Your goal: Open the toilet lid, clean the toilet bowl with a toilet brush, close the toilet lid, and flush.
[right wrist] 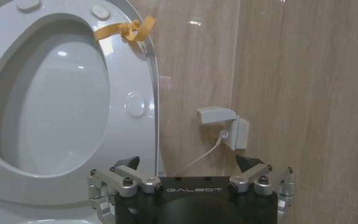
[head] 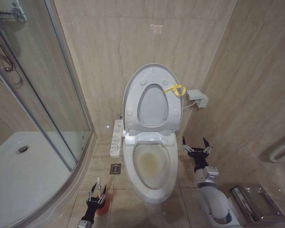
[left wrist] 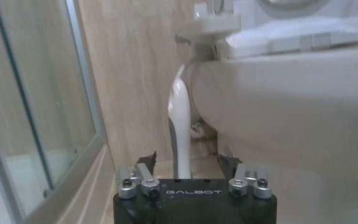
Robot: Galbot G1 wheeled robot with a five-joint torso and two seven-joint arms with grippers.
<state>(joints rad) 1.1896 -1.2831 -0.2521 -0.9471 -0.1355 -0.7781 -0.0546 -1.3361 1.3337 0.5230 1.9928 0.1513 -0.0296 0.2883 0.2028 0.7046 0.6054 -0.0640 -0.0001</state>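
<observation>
The toilet lid (head: 152,107) (right wrist: 54,107) stands raised against the back wall, the seat ring up with it and a yellow loop (head: 175,89) (right wrist: 126,30) tied at its edge. Below, the toilet bowl (head: 152,164) lies uncovered, with yellowish stains inside. The toilet brush (head: 98,183) (left wrist: 179,121) stands upright on the floor left of the bowl, its head hidden in a red cup (head: 103,208). My left gripper (head: 97,192) (left wrist: 186,161) is open, one finger on each side of the white handle. My right gripper (head: 195,145) (right wrist: 188,163) hovers open, to the right of the bowl and holding nothing.
A glass shower enclosure (head: 38,95) fills the left side. A white control panel (head: 117,137) sticks out left of the toilet, with a floor drain (head: 115,168) beside it. A wall box (head: 198,98) (right wrist: 223,123) and a tiled wall stand to the right, a metal box (head: 251,204) at bottom right.
</observation>
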